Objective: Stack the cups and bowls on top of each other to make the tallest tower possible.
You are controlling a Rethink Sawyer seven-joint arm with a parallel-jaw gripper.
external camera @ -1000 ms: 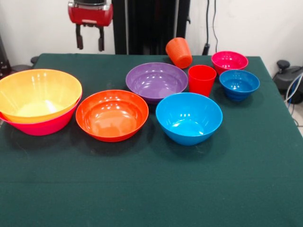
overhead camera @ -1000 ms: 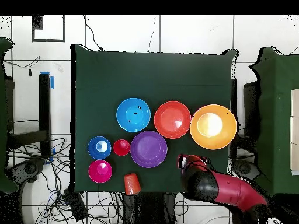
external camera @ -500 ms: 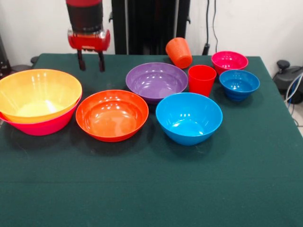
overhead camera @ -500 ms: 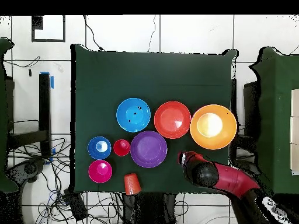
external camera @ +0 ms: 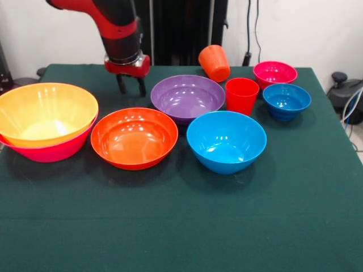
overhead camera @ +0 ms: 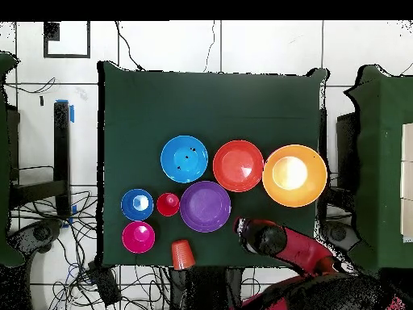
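My gripper (external camera: 131, 88) hangs open and empty low over the cloth, just behind the red-orange bowl (external camera: 134, 137) and left of the purple bowl (external camera: 188, 97). In the overhead view the gripper (overhead camera: 240, 226) sits beside the purple bowl (overhead camera: 205, 206). At the left, the yellow-orange bowl (external camera: 47, 113) is nested in the pink bowl (external camera: 57, 152). The medium blue bowl (external camera: 226, 140) stands at the centre right. Upright beside the purple bowl is the red cup (external camera: 241, 95). The orange cup (external camera: 214, 62) lies tilted at the back. The small magenta bowl (external camera: 275, 73) and small blue bowl (external camera: 286, 101) stand at the right.
A dark green cloth covers the table (external camera: 227, 226), whose front half is bare. Cables (overhead camera: 48, 242) lie on the floor beside it. Another green-covered table (overhead camera: 387, 161) stands close to one side.
The arm has come down and swung toward the purple bowl, so the gripper is now low between the bowls. No bowl or cup has moved.
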